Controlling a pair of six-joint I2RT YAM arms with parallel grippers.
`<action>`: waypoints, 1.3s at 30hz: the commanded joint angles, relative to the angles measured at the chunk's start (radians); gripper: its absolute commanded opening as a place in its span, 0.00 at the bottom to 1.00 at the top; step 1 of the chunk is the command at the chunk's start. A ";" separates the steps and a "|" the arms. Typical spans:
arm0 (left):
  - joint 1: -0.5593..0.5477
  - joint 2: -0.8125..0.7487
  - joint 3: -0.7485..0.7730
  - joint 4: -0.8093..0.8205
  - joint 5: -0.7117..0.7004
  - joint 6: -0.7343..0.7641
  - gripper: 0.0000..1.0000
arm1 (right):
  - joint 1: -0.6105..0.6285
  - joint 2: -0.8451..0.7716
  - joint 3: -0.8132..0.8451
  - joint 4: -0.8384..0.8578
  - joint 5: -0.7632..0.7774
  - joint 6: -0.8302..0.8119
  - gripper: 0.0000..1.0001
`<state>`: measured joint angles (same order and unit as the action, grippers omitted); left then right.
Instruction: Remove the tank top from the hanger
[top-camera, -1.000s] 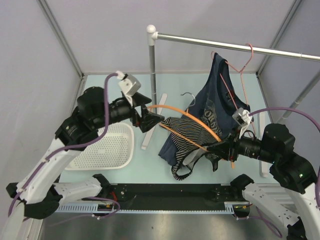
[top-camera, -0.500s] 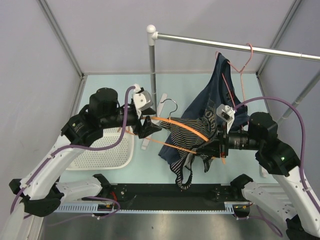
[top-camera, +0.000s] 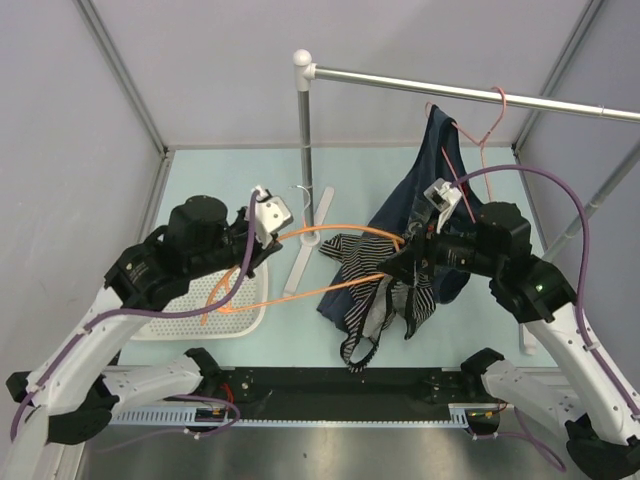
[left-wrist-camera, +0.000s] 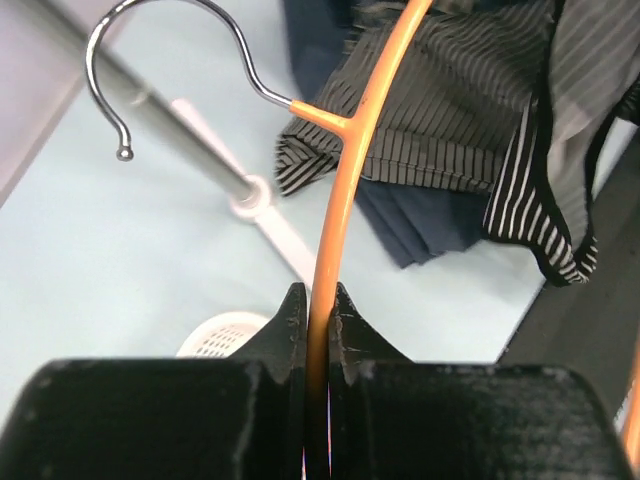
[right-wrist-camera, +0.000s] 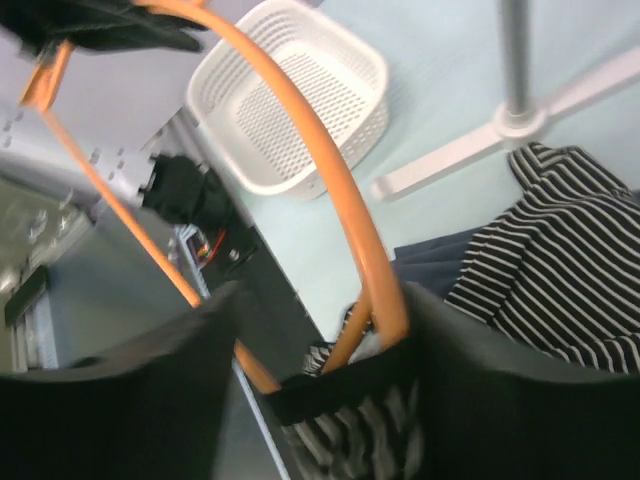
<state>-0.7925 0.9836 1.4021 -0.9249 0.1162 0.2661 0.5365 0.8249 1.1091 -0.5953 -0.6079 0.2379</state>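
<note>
My left gripper (top-camera: 272, 238) is shut on the hanger (top-camera: 335, 232), an orange one. In the left wrist view the jaws (left-wrist-camera: 319, 312) pinch its curved arm (left-wrist-camera: 345, 170), with the silver hook (left-wrist-camera: 170, 25) up ahead. The striped tank top (top-camera: 385, 290) hangs bunched over the hanger's right end. My right gripper (top-camera: 405, 258) stands open there. In the right wrist view its wide-apart fingers (right-wrist-camera: 320, 315) straddle the hanger (right-wrist-camera: 365, 250), and a dark-edged strap (right-wrist-camera: 335, 385) stretches across between them. More striped tank top (right-wrist-camera: 570, 260) lies to the right.
A white perforated basket (top-camera: 190, 300) sits at the left under the hanger's far end. The rack's upright pole (top-camera: 303, 120) and its white foot (top-camera: 305, 255) stand mid-table. A navy T-shirt (top-camera: 430, 190) on a pink wire hanger (top-camera: 480, 130) hangs from the rail behind my right arm.
My left gripper has closed on the hanger's arm and drawn it left, over the basket. The right gripper, shut before, has opened and moved left and toward the rail. The tank top has bunched toward the right end.
</note>
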 joint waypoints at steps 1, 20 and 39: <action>0.022 -0.098 0.008 0.146 -0.220 -0.123 0.00 | 0.008 0.010 0.054 -0.006 0.175 0.021 0.82; 0.022 -0.226 -0.078 0.118 -0.279 -0.139 0.00 | 0.057 -0.021 -0.070 0.230 0.166 0.080 0.83; 0.022 -0.299 -0.153 0.095 -0.309 -0.211 0.00 | 0.141 -0.093 -0.144 0.292 0.752 0.189 0.00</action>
<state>-0.7757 0.6998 1.2488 -0.8783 -0.1585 0.1215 0.6830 0.7933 0.9623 -0.3290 -0.0315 0.3893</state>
